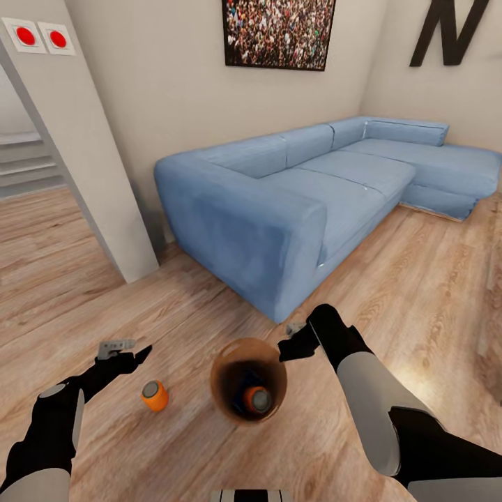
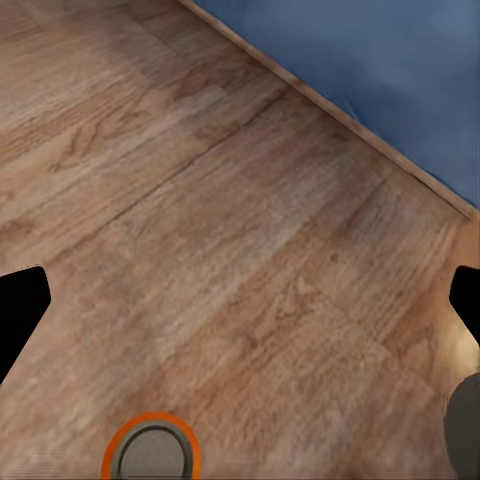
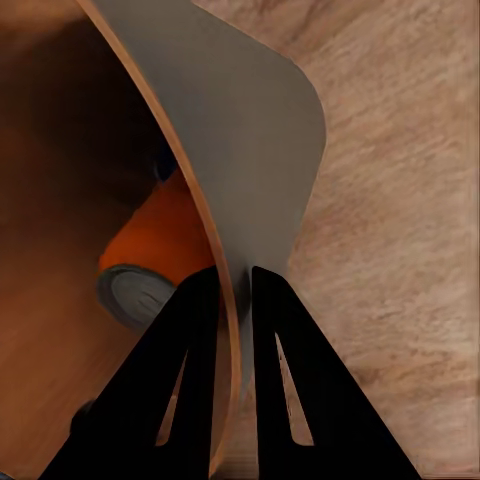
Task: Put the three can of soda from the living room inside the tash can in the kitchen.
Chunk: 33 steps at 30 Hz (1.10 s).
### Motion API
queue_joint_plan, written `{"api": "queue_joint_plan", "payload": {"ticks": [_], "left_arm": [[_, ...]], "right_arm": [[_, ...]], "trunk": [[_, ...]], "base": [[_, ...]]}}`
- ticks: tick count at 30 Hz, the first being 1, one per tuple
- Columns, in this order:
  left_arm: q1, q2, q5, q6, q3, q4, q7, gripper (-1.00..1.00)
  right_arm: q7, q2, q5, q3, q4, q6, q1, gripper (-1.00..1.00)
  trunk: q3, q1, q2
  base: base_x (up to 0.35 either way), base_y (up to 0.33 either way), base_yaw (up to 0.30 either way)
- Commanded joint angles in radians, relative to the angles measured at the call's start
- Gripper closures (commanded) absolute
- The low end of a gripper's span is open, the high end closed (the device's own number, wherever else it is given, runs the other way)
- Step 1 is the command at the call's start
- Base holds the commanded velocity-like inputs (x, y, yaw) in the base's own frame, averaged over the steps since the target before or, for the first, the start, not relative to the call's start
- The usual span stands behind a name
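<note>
**Right gripper pinching bin rim, one can loose on floor**

Head view: bin (image 1: 249, 380) is sitting on the wood floor (image 1: 174, 307) between the two arms, mouth facing the camera. An orange can (image 1: 256, 399) is lying inside it, with something dark just behind that I can't make out. A second orange can (image 1: 155, 395) is standing on the floor just left of the bin, apart from it. Left gripper (image 1: 129, 352) is hovering above and left of that can, not touching it, fingers looking spread with nothing in them. Right gripper (image 1: 289, 348) is sitting at the bin's upper right rim. Blue corner sofa (image 1: 293, 188) is standing behind, against a pale wall (image 1: 160, 77) with a crowd picture (image 1: 277, 31); a white pillar (image 1: 77, 139) with two red buttons is rising at left.

Left wrist view: fingers (image 2: 20, 315) are showing at both frame edges, wide apart, empty. The loose can's grey top (image 2: 150, 452) is lying between them, well below the tips. Bare planks all round, sofa base running along one corner.

Right wrist view: both black fingers (image 3: 185, 390) are nearly closed, gripping the bin wall (image 3: 250, 130), one inside, one outside. The can in the bin (image 3: 155, 250) is lying just beyond the inner finger.
</note>
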Motion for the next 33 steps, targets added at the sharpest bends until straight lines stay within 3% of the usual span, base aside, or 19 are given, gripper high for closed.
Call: {"api": "queue_joint_plan", "payload": {"ticks": [1, 11, 22, 25, 33], "left_arm": [[0.0, 0.0, 0.0, 0.0, 0.0, 0.002, 0.0, -1.0], [0.0, 0.007, 0.001, 0.0, 0.0, 0.029, -0.002, -1.0], [0.0, 0.01, 0.0, -0.019, 0.0, 0.096, -0.005, -1.0], [0.0, 0.011, 0.001, -0.026, 0.0, 0.11, -0.005, -1.0], [0.0, 0.01, -0.001, -0.079, 0.0, 0.125, -0.002, -1.0]], "right_arm": [[0.008, -0.001, -0.039, -0.003, -0.007, 0.013, -0.003, 1.0], [0.026, -0.013, -0.034, -0.006, 0.044, 0.013, -0.053, 1.0], [0.061, -0.021, -0.034, -0.006, 0.137, 0.013, -0.105, 1.0], [0.064, -0.032, -0.035, -0.006, 0.196, 0.013, -0.146, 1.0], [0.064, -0.059, -0.03, -0.006, 0.223, 0.013, -0.171, 1.0]], "trunk": [[0.0, 0.0, 0.0], [0.0, 0.0, 0.0], [0.0, 0.0, 0.0], [0.0, 0.0, 0.0], [0.0, 0.0, 0.0]], "base": [[0.0, 0.0, 0.0], [0.0, 0.019, 0.0], [0.0, 0.259, 0.0], [0.0, 0.296, 0.0], [0.0, 0.093, 0.0]]}}
